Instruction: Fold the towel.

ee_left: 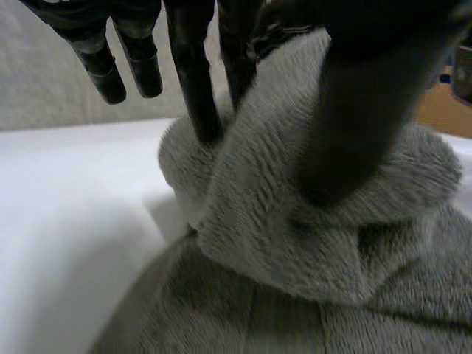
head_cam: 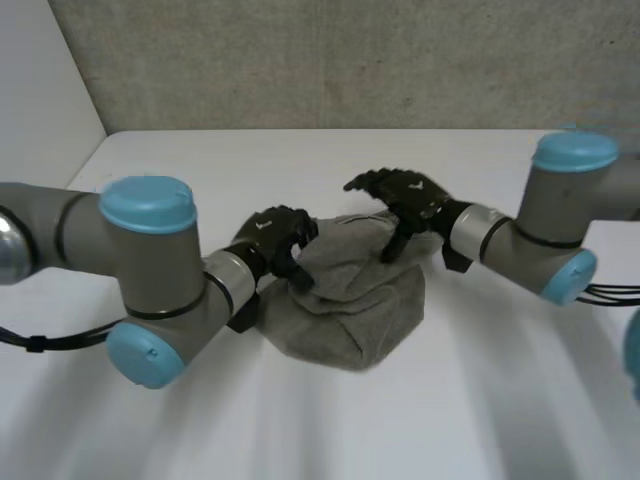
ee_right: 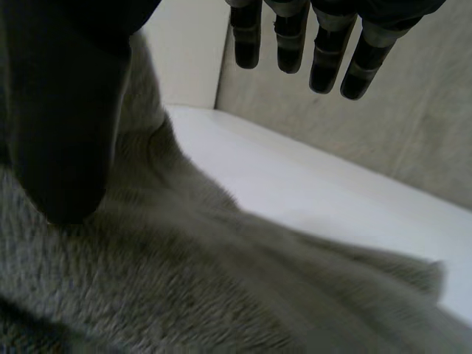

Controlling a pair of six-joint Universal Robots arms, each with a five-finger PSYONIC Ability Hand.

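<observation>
Most of the grey towel [head_cam: 350, 310] lies bunched on the white table [head_cam: 480, 410], nearest me; at its left edge my left hand [head_cam: 272, 238] pinches a thick fold between thumb and fingers. Farther off, my right hand [head_cam: 408, 196] rests only its thumb on the far edge, fingers straight and clear, so a lift could drop that side crooked.

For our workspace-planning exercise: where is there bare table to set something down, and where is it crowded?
Free: the table in front of the towel, between the left arm and right arm, and the far strip up to the wall. Crowded: the middle, left hand and right hand both on the towel.
</observation>
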